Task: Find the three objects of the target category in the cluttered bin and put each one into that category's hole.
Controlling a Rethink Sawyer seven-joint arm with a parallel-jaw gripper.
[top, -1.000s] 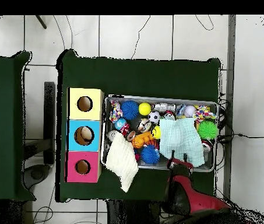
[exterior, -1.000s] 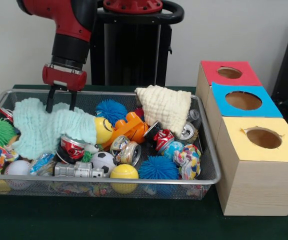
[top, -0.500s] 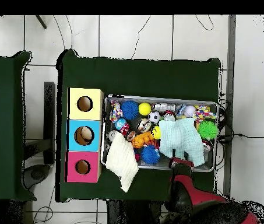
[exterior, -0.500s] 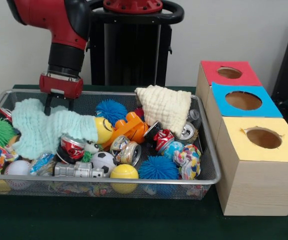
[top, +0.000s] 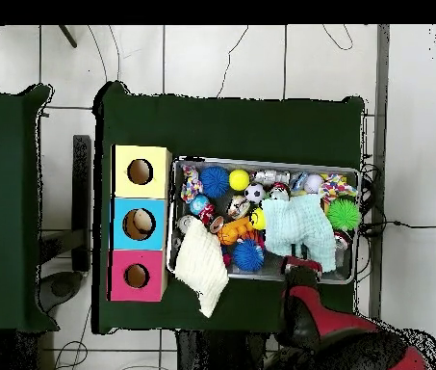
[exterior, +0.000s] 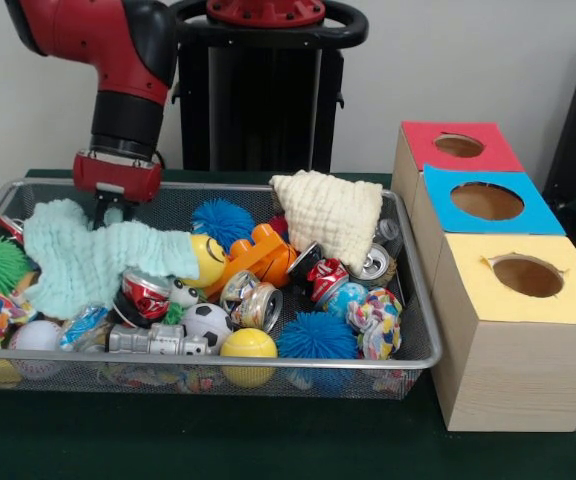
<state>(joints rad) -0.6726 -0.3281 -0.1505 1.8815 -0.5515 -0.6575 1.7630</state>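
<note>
You have 3 boxes (exterior: 508, 300) at the bin's (exterior: 408, 355) 3 o'clock side, holes up to take drops. Balls and cans crowd the near bin. Farther back, the mint cloth (exterior: 93, 260) sprawls over them, directly below the gripper (exterior: 115, 205); your fingers are closing on it.

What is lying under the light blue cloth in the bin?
A red can and a yellow smiley ball poke out from under the cloth's edge. Whatever lies beneath its middle is covered and cannot be seen.
</note>
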